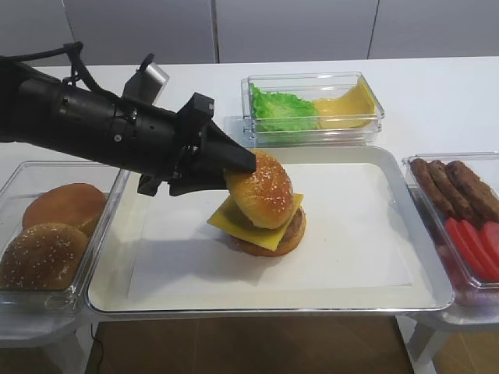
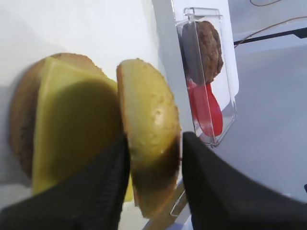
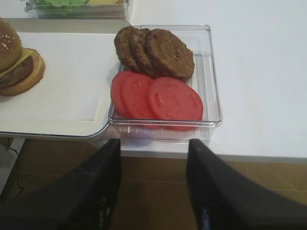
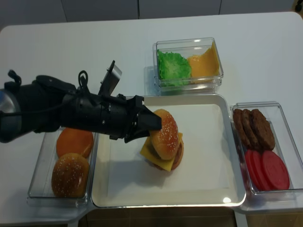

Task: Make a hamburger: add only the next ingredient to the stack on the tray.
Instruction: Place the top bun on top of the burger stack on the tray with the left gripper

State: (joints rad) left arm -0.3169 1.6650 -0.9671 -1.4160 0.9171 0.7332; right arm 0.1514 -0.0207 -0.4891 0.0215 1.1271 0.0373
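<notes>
The sesame bun top [image 1: 261, 191] leans steeply on the stack [image 1: 273, 234], its lower edge on the yellow cheese slice [image 1: 226, 218] and its left edge raised. My left gripper [image 1: 243, 170] reaches in from the left and straddles that raised edge. In the left wrist view the bun top [image 2: 148, 120] stands between the fingers [image 2: 211, 182] with a slim gap on one side, so the jaws are open around it. The stack sits mid-tray on white paper; the tray [image 1: 374, 156] has a metal rim. My right gripper [image 3: 153, 143] hangs open and empty past the table's front edge.
A clear bin [image 1: 15, 175] at the left holds a seeded bun [image 1: 43, 257] and a smooth bun [image 1: 66, 204]. Behind the tray is a bin with lettuce [image 1: 282, 109] and cheese. At the right, a bin holds patties [image 3: 156, 50] and tomato slices [image 3: 158, 98].
</notes>
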